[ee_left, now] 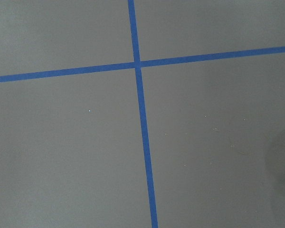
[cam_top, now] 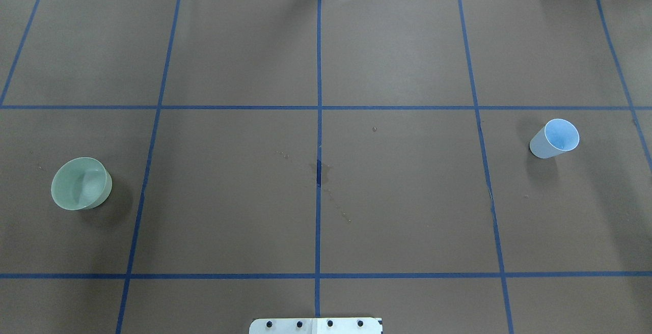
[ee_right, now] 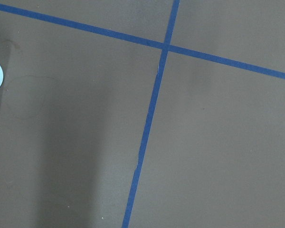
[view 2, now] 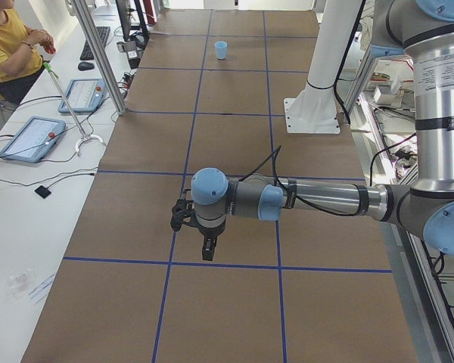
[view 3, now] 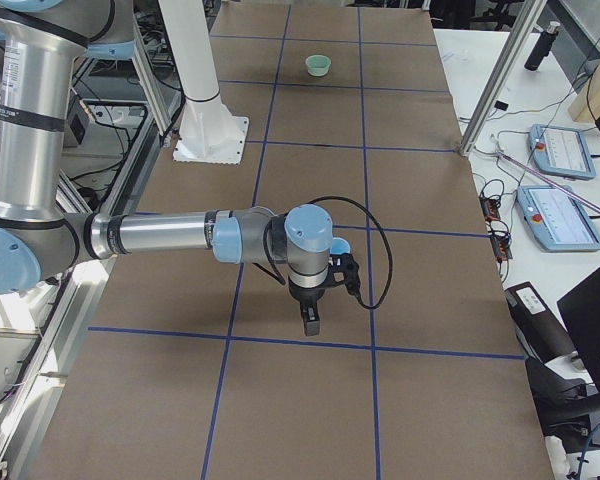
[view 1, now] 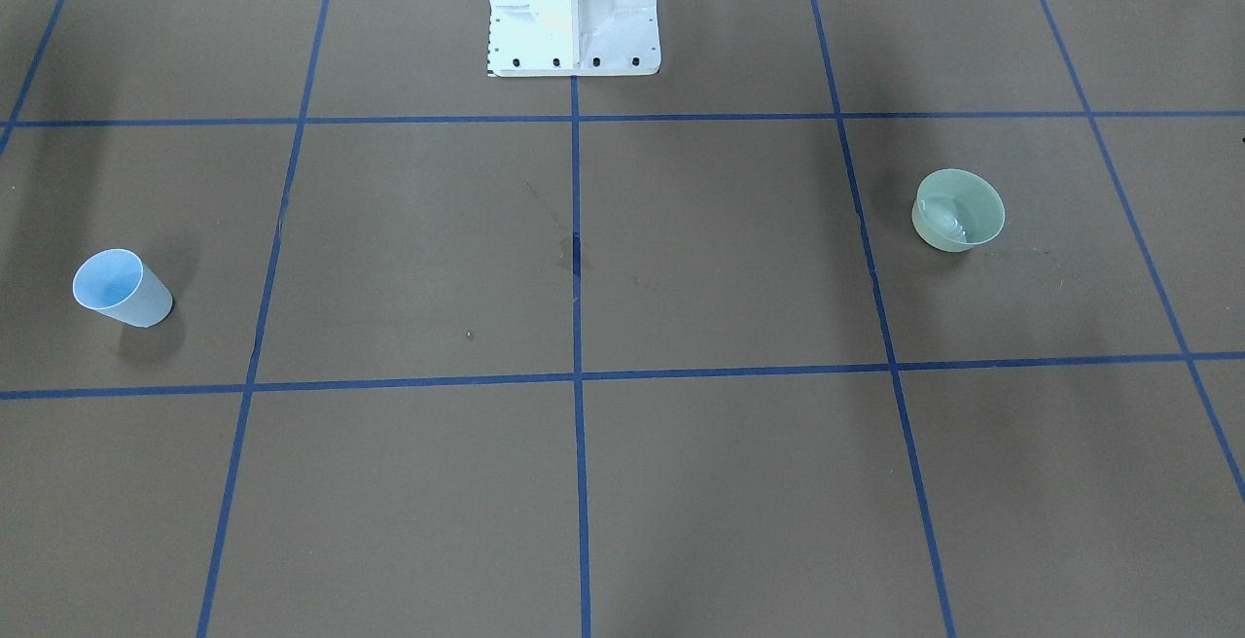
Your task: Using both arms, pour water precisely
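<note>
A pale green cup (cam_top: pixel 81 183) stands on the robot's left side of the table, also in the front view (view 1: pixel 958 210) and far off in the right side view (view 3: pixel 319 65). The water shows as a faint glinting ripple inside it (view 1: pixel 945 218). A light blue cup (cam_top: pixel 555 138) stands on the robot's right side, also in the front view (view 1: pixel 122 288) and far off in the left side view (view 2: pixel 221 49). The left gripper (view 2: pixel 209 248) and right gripper (view 3: pixel 311 320) hang above the table and show only in the side views; I cannot tell if they are open or shut.
The white bolted pedestal (view 1: pixel 574 11) stands at the robot's edge of the table. Blue tape lines (cam_top: pixel 319 120) grid the brown table. A small dark wet stain (cam_top: pixel 320 172) lies at the centre. An operator (view 2: pixel 7 45) sits beside the table with tablets (view 2: pixel 34 136).
</note>
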`<state>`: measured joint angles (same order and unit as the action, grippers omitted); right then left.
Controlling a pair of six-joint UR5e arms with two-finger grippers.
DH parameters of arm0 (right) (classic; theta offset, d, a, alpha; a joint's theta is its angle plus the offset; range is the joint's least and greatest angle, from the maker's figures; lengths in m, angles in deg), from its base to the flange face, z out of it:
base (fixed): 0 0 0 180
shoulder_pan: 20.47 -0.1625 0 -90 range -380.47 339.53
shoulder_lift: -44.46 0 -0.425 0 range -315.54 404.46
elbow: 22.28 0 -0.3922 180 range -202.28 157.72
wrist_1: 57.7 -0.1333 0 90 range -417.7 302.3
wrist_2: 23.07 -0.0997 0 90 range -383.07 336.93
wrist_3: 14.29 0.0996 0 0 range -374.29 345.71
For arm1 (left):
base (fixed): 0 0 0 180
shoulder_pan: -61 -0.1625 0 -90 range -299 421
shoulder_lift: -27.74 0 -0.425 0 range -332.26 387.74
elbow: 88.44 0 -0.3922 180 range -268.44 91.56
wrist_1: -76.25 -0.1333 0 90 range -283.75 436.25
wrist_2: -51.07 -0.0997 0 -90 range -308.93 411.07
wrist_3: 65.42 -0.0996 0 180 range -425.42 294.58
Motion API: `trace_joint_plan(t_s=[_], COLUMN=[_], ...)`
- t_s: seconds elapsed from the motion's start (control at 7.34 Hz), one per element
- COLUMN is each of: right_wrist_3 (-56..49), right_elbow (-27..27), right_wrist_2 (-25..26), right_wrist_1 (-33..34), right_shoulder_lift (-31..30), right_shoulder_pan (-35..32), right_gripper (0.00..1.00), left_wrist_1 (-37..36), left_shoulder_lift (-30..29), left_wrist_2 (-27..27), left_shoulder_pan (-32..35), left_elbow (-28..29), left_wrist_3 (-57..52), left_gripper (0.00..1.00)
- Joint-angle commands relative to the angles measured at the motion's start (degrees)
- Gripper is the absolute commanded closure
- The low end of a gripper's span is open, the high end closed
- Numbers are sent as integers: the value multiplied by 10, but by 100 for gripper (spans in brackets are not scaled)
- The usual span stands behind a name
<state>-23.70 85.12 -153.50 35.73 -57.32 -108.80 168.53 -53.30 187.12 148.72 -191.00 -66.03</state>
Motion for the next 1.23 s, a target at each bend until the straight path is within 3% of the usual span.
trace_joint_plan(t_s=[0.0, 0.82, 1.09], right_wrist_3=[0, 5, 9], right_elbow=[0, 2, -3], right_wrist_2=[0, 0, -4], right_wrist_1=[0, -2, -54], right_shoulder_lift=[0, 7, 6], right_shoulder_pan=[0, 2, 2], right_gripper=[0, 0, 0], left_wrist_1=[-1, 104, 175], left_shoulder_lift=[-1, -5, -20], left_wrist_2=[-1, 1, 1], left_shoulder_pan=[0, 0, -1], left_elbow=[-1, 4, 24], left_wrist_3=[0, 3, 8], left_gripper=[0, 0, 0])
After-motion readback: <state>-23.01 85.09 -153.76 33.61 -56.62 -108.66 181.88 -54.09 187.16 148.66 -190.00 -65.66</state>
